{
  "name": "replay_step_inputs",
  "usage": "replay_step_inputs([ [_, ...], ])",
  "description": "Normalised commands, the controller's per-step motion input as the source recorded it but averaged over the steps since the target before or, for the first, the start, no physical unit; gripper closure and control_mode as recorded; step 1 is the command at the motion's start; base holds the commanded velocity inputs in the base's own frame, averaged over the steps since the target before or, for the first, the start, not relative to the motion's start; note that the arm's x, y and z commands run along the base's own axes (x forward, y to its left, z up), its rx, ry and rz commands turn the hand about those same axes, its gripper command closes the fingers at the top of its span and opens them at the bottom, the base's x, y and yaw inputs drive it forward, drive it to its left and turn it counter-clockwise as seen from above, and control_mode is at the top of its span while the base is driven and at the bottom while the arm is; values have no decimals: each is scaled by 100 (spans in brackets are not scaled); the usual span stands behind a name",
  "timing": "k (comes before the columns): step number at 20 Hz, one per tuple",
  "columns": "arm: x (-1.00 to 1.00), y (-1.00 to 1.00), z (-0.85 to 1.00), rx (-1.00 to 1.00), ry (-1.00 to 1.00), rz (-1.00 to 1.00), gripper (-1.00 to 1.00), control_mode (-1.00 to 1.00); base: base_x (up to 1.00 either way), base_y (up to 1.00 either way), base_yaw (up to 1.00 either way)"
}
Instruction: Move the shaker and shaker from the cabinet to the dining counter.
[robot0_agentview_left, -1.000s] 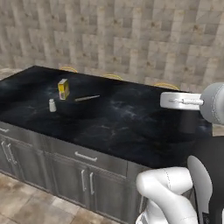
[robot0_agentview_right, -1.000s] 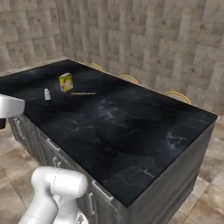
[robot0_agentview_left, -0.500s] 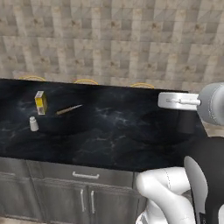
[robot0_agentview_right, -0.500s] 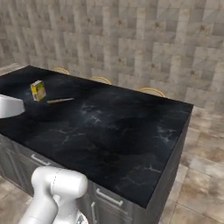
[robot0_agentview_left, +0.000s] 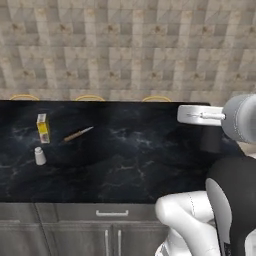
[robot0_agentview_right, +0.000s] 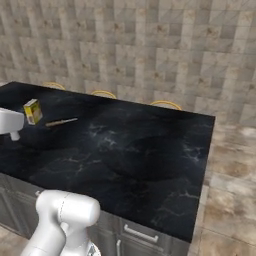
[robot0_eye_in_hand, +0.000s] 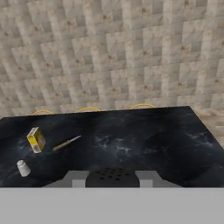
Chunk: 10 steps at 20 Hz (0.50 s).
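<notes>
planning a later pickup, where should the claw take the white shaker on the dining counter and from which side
Grip the white shaker around its wider lower body, coming straight down from above. It stands upright on the dining counter, apart from the yellow carton and the wooden-handled knife, so both sides are free, and its narrower top would likely slip.

Even diffuse rendered light, soft shadows on dining counter (robot0_agentview_left: 130, 155), slightly blurry.

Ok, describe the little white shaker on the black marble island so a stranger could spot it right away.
On the black marble dining counter, look toward the left end. The small white cylindrical shaker stands upright just in front of the yellow carton and left of the thin brown-handled utensil; it's the only white thing.
</notes>
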Motion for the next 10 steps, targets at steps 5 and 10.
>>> replay_step_inputs([
  [5,15,9,0,0,3,-1,100,-100,74,46,-9],
  [10,66,77,-9,0,12,-7,100,-100,0,0,0],
])
